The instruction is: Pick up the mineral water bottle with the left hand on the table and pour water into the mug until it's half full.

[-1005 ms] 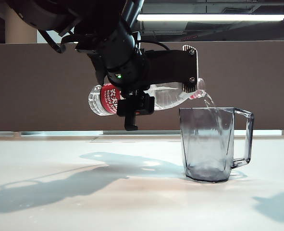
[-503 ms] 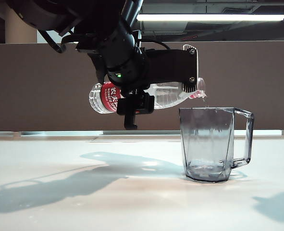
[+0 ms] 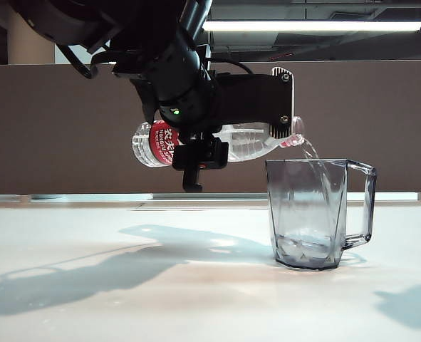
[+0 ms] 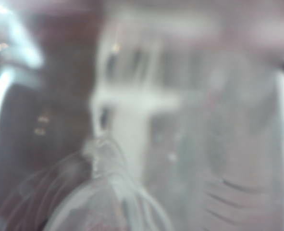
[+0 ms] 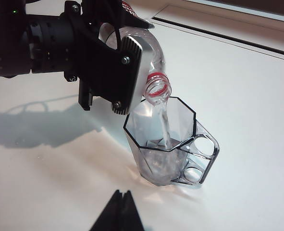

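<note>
Barely a shallow layer of water (image 3: 306, 251) in mug (image 3: 310, 214); left gripper (image 3: 217, 135) clamps tilted, pouring mineral water bottle (image 3: 246, 142) (right gripper (image 5: 117, 211) idle, fingers together).

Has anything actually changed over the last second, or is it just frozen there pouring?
Only the water changed: a stream a second ago, barely a trickle half a second ago, now a stream again into the mug. The left end effector keeps holding the tilted mineral water bottle in the same place. The right end effector waits, shut.
</note>
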`<action>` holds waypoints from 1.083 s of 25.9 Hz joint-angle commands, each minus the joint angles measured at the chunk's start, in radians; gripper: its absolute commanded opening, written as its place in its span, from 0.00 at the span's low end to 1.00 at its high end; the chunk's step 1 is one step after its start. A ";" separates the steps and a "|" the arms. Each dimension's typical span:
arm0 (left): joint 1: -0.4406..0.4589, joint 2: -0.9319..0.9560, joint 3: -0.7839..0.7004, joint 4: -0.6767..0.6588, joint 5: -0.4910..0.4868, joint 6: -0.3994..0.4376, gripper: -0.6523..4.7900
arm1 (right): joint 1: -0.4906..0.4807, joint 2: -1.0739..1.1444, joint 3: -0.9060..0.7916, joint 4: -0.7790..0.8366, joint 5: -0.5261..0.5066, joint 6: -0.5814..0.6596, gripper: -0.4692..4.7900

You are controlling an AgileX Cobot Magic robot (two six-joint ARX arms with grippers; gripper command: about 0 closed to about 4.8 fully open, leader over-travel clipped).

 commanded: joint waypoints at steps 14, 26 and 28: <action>-0.001 -0.010 0.011 0.043 -0.011 0.008 0.55 | 0.000 0.000 0.007 0.010 -0.002 0.003 0.09; -0.001 -0.011 0.011 0.043 -0.011 0.008 0.55 | 0.000 0.000 0.007 -0.005 -0.002 0.003 0.09; -0.001 -0.011 0.011 0.043 -0.012 0.008 0.55 | 0.000 0.000 0.007 -0.003 -0.002 0.003 0.09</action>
